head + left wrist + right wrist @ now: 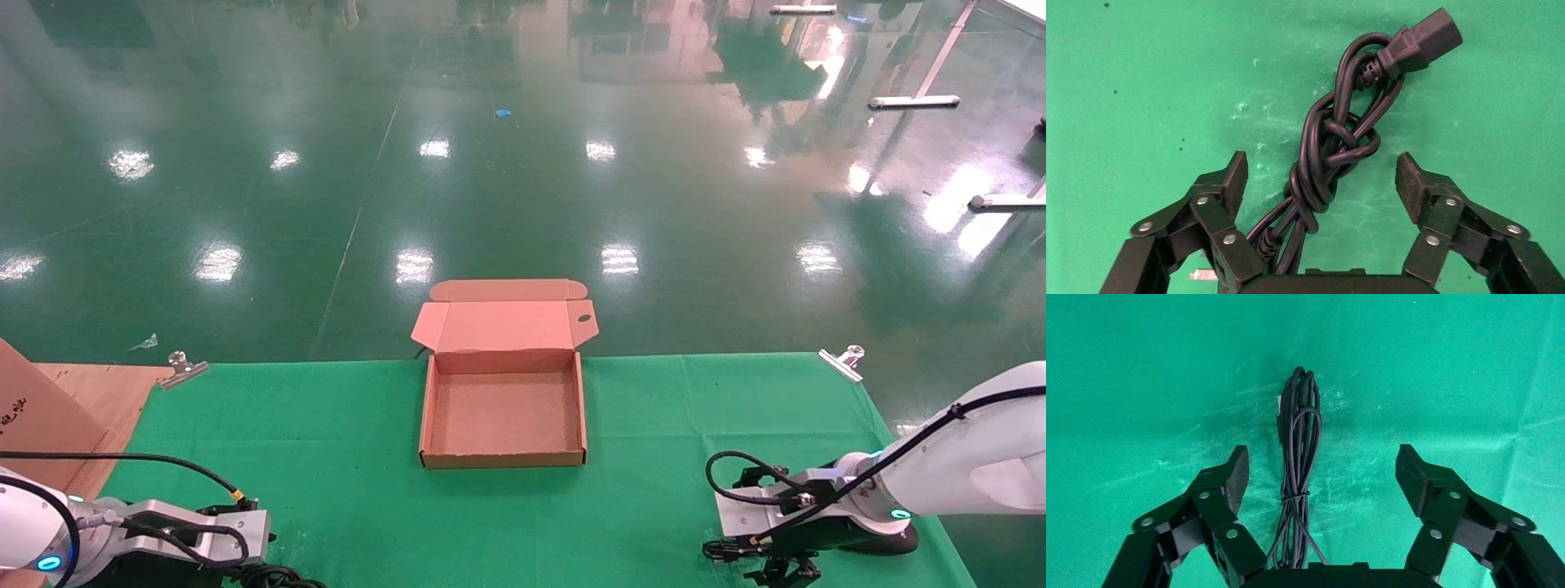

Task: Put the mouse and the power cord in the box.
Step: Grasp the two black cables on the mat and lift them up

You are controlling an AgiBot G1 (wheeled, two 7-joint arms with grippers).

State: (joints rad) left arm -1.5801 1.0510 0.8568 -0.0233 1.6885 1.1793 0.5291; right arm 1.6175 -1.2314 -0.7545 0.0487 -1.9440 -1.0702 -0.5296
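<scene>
Both my jaws are wide open. Left gripper (1321, 184) straddles the power cord (1340, 147), right gripper (1321, 474) straddles the mouse's thin cable (1298, 453). The box (503, 457) sits open mid-worktop (327, 457).

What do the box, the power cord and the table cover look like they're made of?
The box looks like plain brown cardboard, matte, with folded flaps and cut tabs. The power cord seems rubber or PVC jacketed: smooth black with a slight sheen, ending in a moulded plug. The table cover appears to be green cloth or felt, dull, clipped at its corners. Left gripper hangs open over the cord.
</scene>
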